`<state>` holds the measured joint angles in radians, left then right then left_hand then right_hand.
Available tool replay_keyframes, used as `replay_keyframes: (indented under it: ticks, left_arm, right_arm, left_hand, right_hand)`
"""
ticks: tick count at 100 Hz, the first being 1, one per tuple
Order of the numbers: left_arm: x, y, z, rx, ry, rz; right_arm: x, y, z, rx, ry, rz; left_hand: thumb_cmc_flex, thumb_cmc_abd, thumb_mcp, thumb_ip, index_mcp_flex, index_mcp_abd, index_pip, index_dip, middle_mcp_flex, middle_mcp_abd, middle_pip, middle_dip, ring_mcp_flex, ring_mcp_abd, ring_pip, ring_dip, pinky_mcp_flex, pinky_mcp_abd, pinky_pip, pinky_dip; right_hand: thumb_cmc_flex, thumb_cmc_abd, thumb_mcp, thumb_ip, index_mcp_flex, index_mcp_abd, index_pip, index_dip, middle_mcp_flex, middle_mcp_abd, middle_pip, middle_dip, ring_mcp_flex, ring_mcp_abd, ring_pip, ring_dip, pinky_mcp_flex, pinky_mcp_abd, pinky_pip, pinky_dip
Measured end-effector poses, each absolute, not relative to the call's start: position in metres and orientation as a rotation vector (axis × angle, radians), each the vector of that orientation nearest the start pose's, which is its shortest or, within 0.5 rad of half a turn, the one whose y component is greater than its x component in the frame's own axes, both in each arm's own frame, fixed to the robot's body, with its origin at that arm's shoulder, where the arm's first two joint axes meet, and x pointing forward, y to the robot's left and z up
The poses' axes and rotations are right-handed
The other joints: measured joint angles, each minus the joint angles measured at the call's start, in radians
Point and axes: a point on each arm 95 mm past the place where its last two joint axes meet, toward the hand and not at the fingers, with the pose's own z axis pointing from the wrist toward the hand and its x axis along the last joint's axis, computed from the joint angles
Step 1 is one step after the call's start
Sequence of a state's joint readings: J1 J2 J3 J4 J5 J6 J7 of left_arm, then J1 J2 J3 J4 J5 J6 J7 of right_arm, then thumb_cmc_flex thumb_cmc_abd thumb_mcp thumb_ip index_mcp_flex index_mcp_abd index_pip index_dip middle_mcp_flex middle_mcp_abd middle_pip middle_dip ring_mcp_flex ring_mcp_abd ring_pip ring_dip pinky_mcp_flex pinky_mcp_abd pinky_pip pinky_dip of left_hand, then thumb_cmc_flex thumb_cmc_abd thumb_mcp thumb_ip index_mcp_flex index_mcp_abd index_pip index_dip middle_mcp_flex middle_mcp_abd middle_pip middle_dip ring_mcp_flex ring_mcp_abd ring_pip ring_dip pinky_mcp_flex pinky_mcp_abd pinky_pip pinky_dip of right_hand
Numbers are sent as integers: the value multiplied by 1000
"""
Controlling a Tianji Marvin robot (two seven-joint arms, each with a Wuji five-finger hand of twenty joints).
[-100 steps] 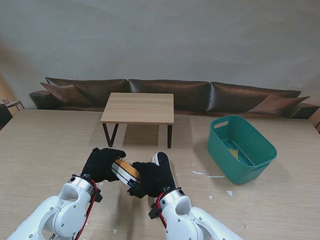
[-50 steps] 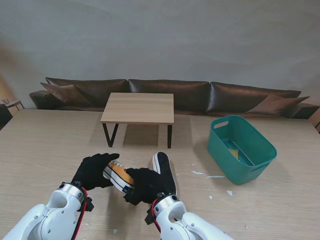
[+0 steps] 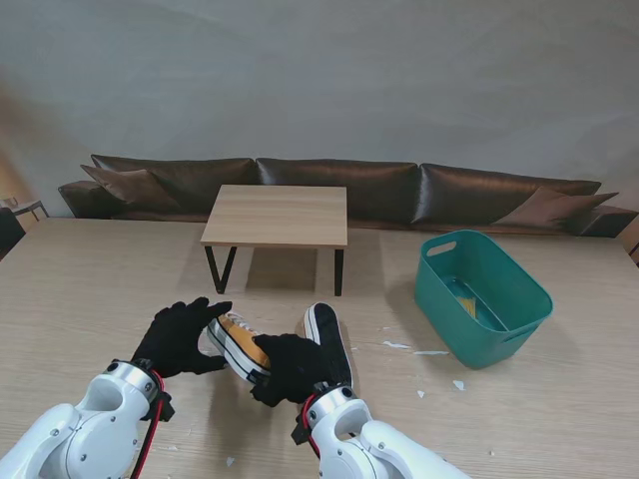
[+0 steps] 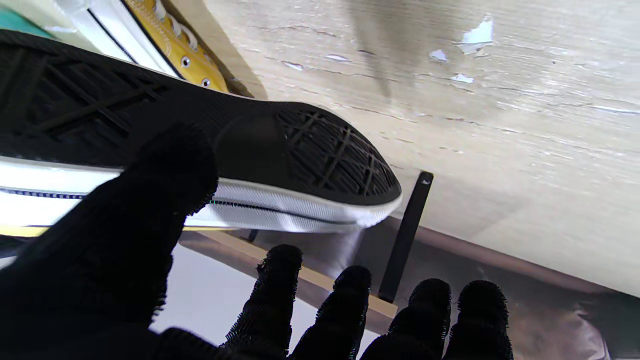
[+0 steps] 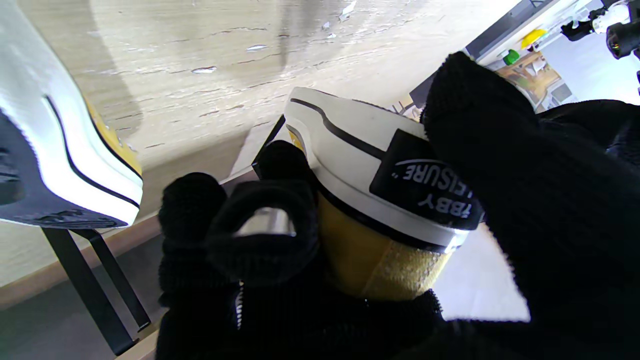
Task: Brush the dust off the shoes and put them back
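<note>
Since half a second ago: yellow shoe tipped a little flatter, left hand drawn slightly up and leftward, right hand nearly unchanged.

Right hand closed on the heel of the yellow shoe — right wrist view shows thumb over the black heel patch, fingers curled round the yellow canvas below the white foxing. Shoe raised off the table, lying on its side, toe pointing left and away from me.

Left hand beside the toe end, thumb against the white sidewall under the black sole, four fingers spread and clear of the shoe — hand wide, gripping nothing.

Second shoe on the table just right of the held one, black sole and white rim showing, partly behind the right hand.

Green bin well apart to the right, something yellow inside. White scraps scattered on the table between shoes and bin. Small wooden table and brown sofa farther away.
</note>
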<state>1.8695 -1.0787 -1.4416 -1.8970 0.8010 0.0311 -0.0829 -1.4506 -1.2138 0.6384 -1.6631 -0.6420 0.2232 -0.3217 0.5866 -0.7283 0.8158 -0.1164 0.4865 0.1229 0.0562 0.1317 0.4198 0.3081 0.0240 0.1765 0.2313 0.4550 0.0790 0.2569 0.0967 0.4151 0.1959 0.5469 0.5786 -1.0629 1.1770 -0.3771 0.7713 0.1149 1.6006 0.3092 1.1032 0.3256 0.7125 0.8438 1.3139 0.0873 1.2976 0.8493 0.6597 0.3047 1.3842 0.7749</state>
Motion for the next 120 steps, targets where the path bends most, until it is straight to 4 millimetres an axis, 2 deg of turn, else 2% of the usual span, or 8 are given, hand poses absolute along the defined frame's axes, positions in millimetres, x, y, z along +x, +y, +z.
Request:
replay_keyframes:
  ticks: [33, 41, 53, 69, 88, 106, 112, 120]
  left_arm:
    - [341, 36, -291, -1439, 1375, -1520]
    - [339, 38, -289, -1426, 1368, -1515]
    - [335, 41, -288, -1398, 1322, -1529]
    - [329, 43, -288, -1360, 1237, -1556]
    - [316, 45, -299, -1379, 1157, -1527]
    - [301, 44, -316, -1493, 1081, -1489]
    - [298, 42, -320, -1524, 1066, -1491]
    - [295, 39, -326, -1547, 1055, -1494]
  right_arm:
    - [321, 205, -335, -1728, -1801, -2427]
    - [319, 208, -336, -1665, -1874, -2462]
    - [314, 211, -337, -1575, -1966, -2500]
    - [304, 210, -340, -1480, -2060, -2497]
    - [293, 212, -344, -1422, -2137, -2471]
    - [286, 216, -349, -1440, -2164, -2448]
    - [285, 218, -350, -1443, -2187, -2447]
    - [284, 222, -353, -1442, -2217, -2443]
  left_hand:
    - [-15, 27, 10, -2, 0, -6, 1, -3, -1, -25, 0, -1, 0, -1, 0, -1, 0, 0, 0, -11]
    - [-14, 62, 10, -2, 1, -5, 5, -2, -1, -25, 3, -1, 2, -2, 0, -1, 0, 0, 0, -11]
    - [-12, 92, -28, -2, 30, 8, 20, 11, 3, -25, 7, -1, 9, -2, 2, -1, 1, 0, 0, -11]
    - [28, 125, -51, -5, 71, 50, 54, 43, 84, -22, 41, 16, 20, -2, 35, 13, 22, 0, 1, -11]
    - [80, 136, -102, -5, 167, 108, 119, 161, 224, 33, 87, 135, 140, -9, 131, 125, 94, 0, 73, 107]
    - [102, 184, -146, -1, 240, 152, 190, 295, 309, 63, 127, 258, 220, 13, 240, 245, 155, 14, 153, 286]
    - [114, 184, -149, -1, 244, 156, 198, 318, 309, 68, 127, 269, 223, 14, 257, 268, 165, 20, 162, 325]
    - [135, 199, -161, -1, 244, 164, 200, 331, 321, 72, 129, 282, 244, 23, 284, 282, 175, 21, 174, 339]
  right_hand:
    - [0, -14, 0, -9, 11, -5, 0, 0, 10, 0, 15, 0, 11, -1, 1, 0, 0, -1, 0, 0]
    - [0, -14, 0, -9, 11, -5, 0, 0, 10, 0, 15, 0, 11, -1, 1, 0, 0, -1, 0, 0]
    - [0, -14, 0, -9, 11, -5, 0, 0, 10, -1, 15, 0, 11, -1, 1, 0, 1, -14, 0, 0]
    - [0, -14, 0, -10, 11, -19, 0, -8, 10, -1, 15, 0, 11, -1, 1, 0, 1, -23, 0, 0]
    - [0, -14, 0, -12, 11, -36, 0, -8, 10, -1, 15, 0, 11, -2, 1, 0, 2, -26, 0, 0]
    - [0, -12, 0, -13, 11, -55, 0, -18, 10, -7, 16, 0, 11, -7, 1, 0, 2, -27, 0, 0]
    - [0, -12, 0, -13, 11, -59, 0, -18, 10, -9, 16, 0, 11, -9, 1, 0, 2, -27, 0, 0]
    - [0, -12, 0, -13, 11, -62, 0, -18, 10, -14, 16, 0, 11, -11, 1, 0, 2, -27, 0, 0]
